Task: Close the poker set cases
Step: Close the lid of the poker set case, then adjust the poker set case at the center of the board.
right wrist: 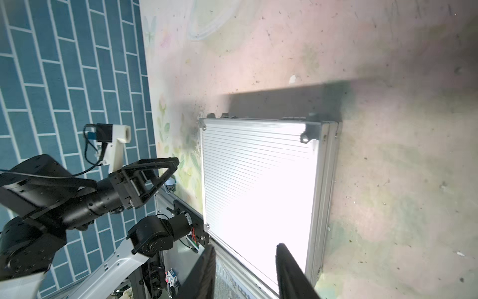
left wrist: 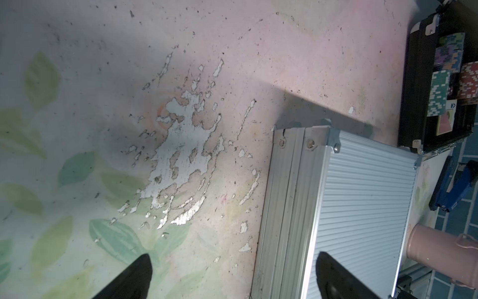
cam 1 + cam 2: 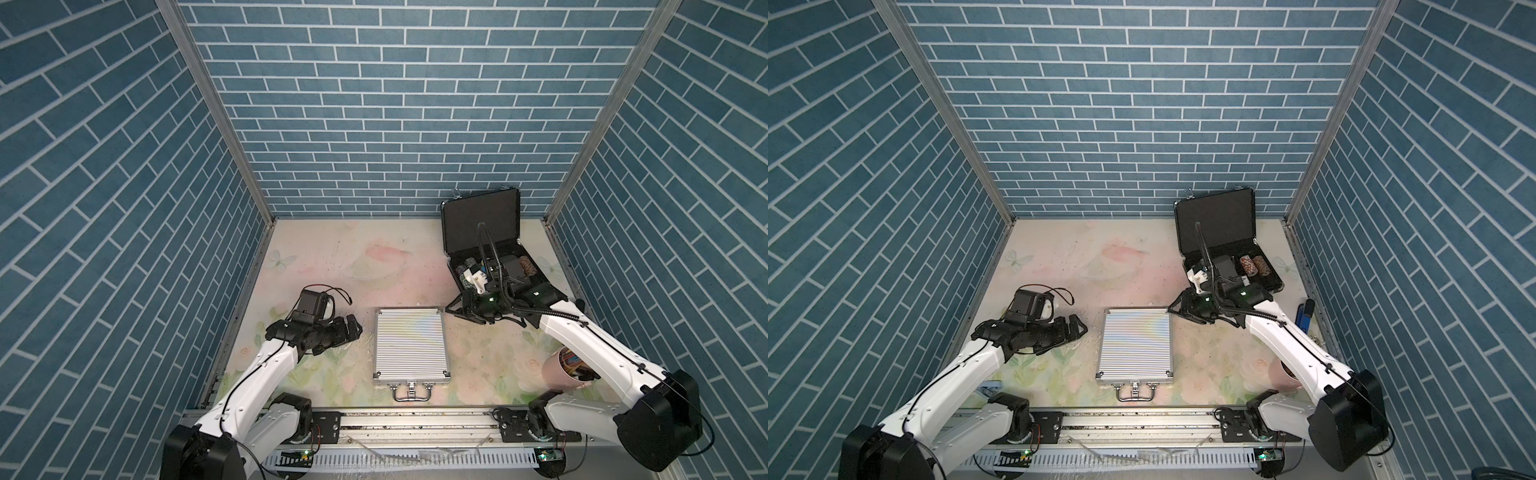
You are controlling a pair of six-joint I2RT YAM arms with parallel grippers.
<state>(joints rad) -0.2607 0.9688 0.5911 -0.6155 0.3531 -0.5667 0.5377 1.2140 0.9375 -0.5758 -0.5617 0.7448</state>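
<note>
Aluminium-ribbed, the silver case (image 3: pixel 409 347) lay shut at lower centre in both top views. The black case (image 3: pixel 482 220) stood open at upper right, lid upright, awaiting closure. Left wrist view: left claw (image 2: pixel 234 255) spread wide, empty; the shut lid needed no hold. Right wrist view: right claw (image 1: pixel 245 245) partly apart, clamping nothing.

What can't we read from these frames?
- Silver case latches: too small in both top views; glare whites out the lid in the right wrist view.
- Black case tray: right arm covers part in both top views; left wrist view's edge cuts it.
- Pink cup: mostly behind the right arm in a top view.
</note>
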